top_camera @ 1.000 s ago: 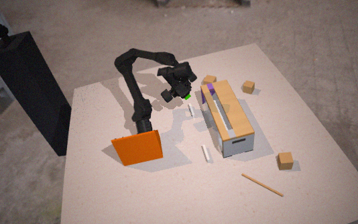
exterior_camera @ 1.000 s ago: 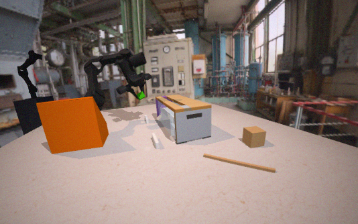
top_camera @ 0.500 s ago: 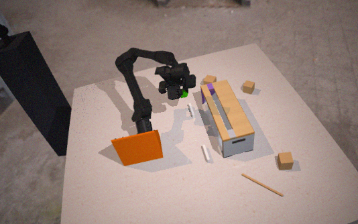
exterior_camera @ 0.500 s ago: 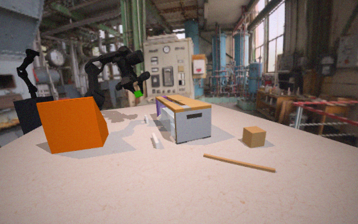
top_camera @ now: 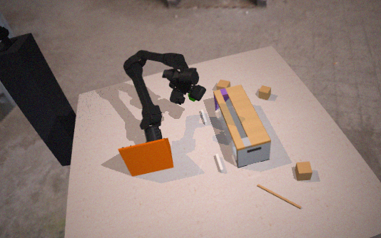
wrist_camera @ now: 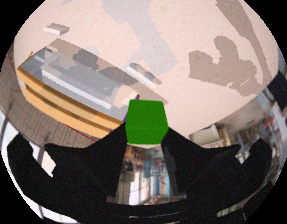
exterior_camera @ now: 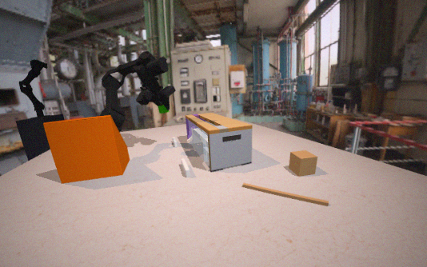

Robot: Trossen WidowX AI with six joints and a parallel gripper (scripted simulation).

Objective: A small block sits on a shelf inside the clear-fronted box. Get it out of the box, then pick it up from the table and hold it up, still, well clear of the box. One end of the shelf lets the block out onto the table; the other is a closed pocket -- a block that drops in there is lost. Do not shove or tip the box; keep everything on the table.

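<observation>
The small green block is between the fingertips of my gripper, which is shut on it. Gripper and block are in the air above the table, to the left of the box in the top and exterior views, with a gap between them and the box. The box stands upright on the table, with a wooden slotted top, grey end wall, clear front and a purple part at its far end. The fingers hide part of the block in the top and exterior views.
Two white bars lie before the box's clear front. A large orange block stands near the arm's base. Wooden cubes and a thin stick lie around the box.
</observation>
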